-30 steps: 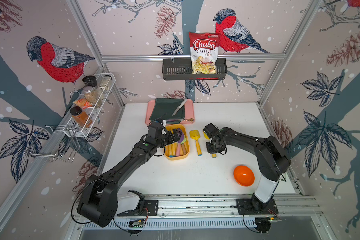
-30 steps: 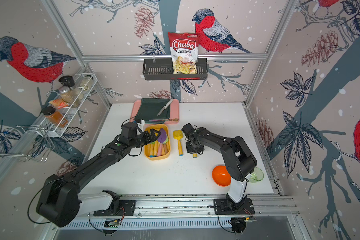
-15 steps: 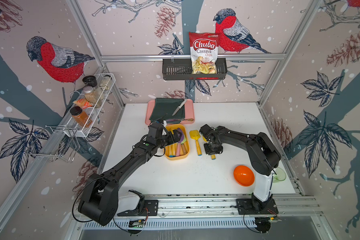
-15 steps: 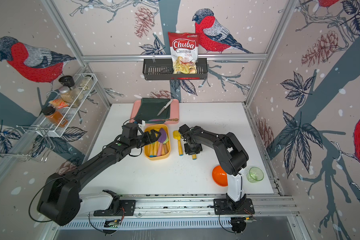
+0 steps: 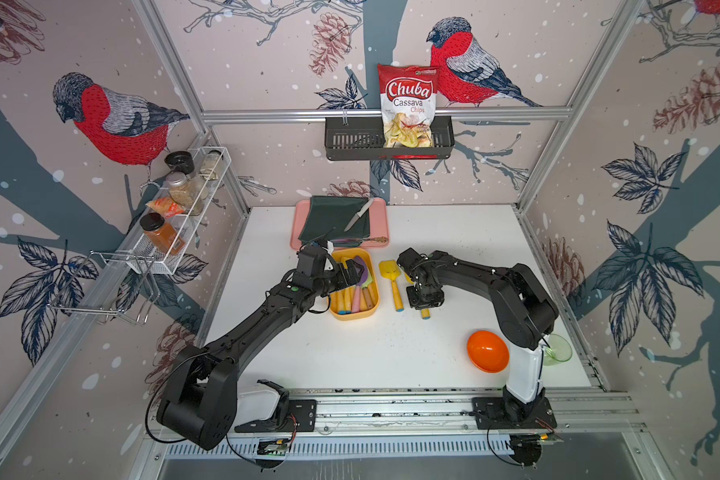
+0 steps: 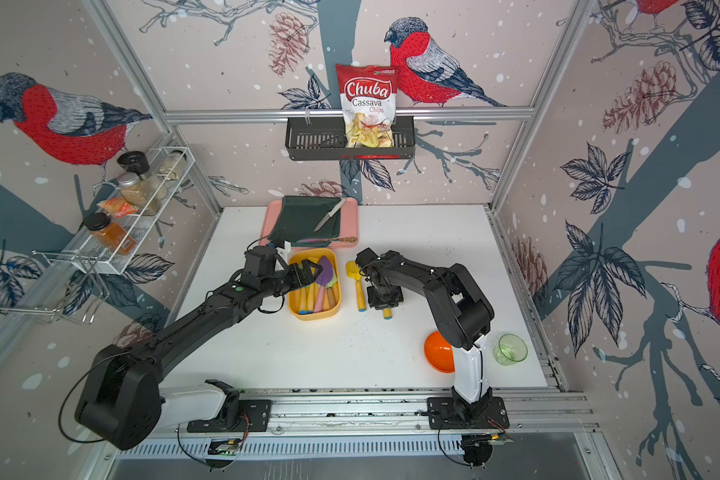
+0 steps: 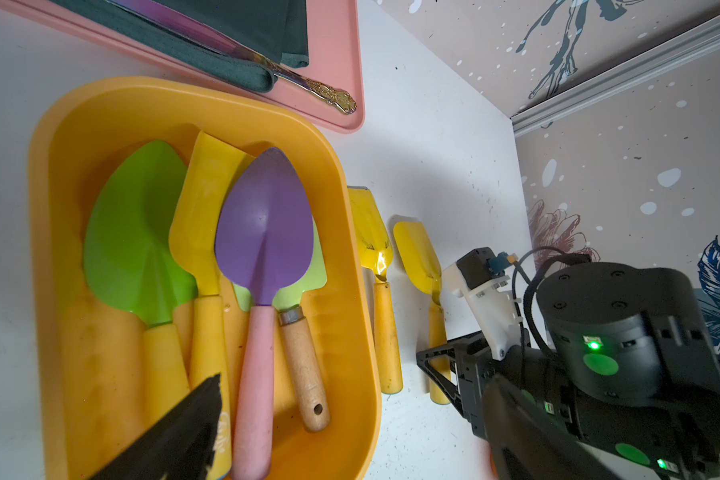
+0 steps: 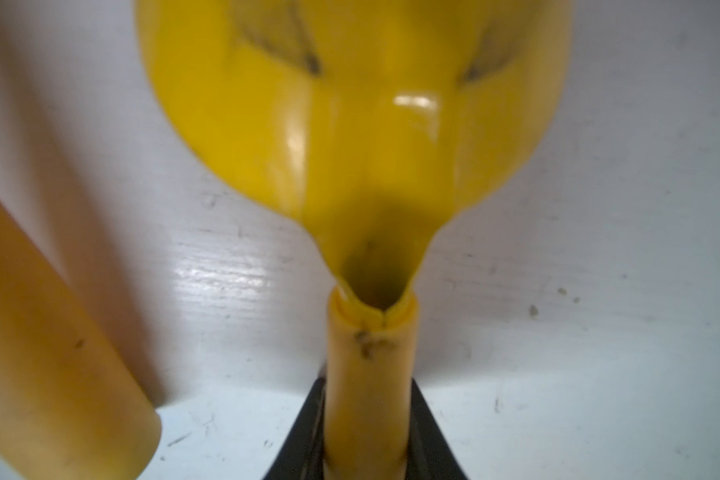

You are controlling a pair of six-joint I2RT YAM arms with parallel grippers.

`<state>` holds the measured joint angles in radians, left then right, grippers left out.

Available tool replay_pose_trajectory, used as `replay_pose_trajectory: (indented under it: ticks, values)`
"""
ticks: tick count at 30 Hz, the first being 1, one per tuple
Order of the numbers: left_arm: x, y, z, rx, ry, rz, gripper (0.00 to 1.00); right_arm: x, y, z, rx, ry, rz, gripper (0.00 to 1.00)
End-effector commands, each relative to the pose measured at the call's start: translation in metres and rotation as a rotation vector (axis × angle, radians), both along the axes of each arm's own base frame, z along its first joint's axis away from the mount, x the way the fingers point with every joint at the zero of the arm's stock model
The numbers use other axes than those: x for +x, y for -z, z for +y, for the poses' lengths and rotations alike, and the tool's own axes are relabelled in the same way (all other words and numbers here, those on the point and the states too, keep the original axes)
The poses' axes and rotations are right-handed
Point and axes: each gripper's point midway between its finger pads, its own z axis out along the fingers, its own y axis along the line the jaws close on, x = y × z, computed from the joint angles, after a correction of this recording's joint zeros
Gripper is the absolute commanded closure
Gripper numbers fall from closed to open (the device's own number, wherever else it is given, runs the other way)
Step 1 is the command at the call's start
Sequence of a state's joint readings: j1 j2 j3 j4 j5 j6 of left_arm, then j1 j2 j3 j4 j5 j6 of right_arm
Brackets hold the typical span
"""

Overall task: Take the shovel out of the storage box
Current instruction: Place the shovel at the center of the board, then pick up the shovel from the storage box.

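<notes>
Your right gripper (image 5: 424,296) is closed tight on the handle of a yellow shovel (image 8: 350,124). That shovel is out of the yellow box (image 5: 352,319), at 3 o'clock from it, past a second shovel (image 5: 391,276) on the table (image 5: 350,353). Your left gripper (image 5: 351,273) hangs wide open over the box. The shovel looks light and stiff, with a shiny, slippy blade, so hold the handle.

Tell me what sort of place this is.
Most likely a robot test booth dressed as a kitchen corner: an aluminium frame holds bird wallpaper, the left arm and right arm are mounted on a rail, and a spice rack and a basket with a chips bag hang on the walls.
</notes>
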<state>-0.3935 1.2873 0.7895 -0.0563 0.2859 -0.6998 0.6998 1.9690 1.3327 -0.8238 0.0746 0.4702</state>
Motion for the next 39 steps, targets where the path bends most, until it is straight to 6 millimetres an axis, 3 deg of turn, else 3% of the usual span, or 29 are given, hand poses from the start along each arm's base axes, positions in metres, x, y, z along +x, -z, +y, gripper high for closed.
replay_pose_trajectory:
  ticks: [1,8,14,18,21,27,34,37,39]
  values:
    - [0.0,0.002,-0.001,0.003,0.008,-0.008,0.01,0.005,0.006,0.006,0.022,0.02,0.006,0.85]
    - [-0.001,0.005,-0.001,0.004,0.012,0.003,0.01,0.011,0.005,0.013,0.033,0.03,0.007,0.83]
    - [-0.001,0.009,-0.001,0.012,0.013,0.021,0.01,0.007,0.005,0.012,0.038,0.035,-0.001,0.7]
    - [0.0,0.024,-0.003,0.079,0.023,0.08,0.01,0.012,-0.004,0.012,0.05,0.037,-0.033,0.59]
    - [0.0,0.036,-0.006,0.161,0.035,0.126,0.03,0.016,-0.019,0.015,0.082,0.039,-0.073,0.57]
    - [-0.002,0.066,-0.014,0.324,0.076,0.227,0.19,0.018,-0.05,0.013,0.115,0.045,-0.141,0.55]
    - [0.005,0.098,-0.018,0.456,0.103,0.31,0.39,0.02,-0.115,0.001,0.238,0.068,-0.317,0.55]
    - [0.01,0.104,-0.014,0.513,0.096,0.324,0.49,0.021,-0.128,-0.007,0.266,0.077,-0.357,0.55]
    - [0.012,0.107,-0.011,0.542,0.088,0.333,0.5,0.02,-0.131,-0.01,0.286,0.078,-0.372,0.56]
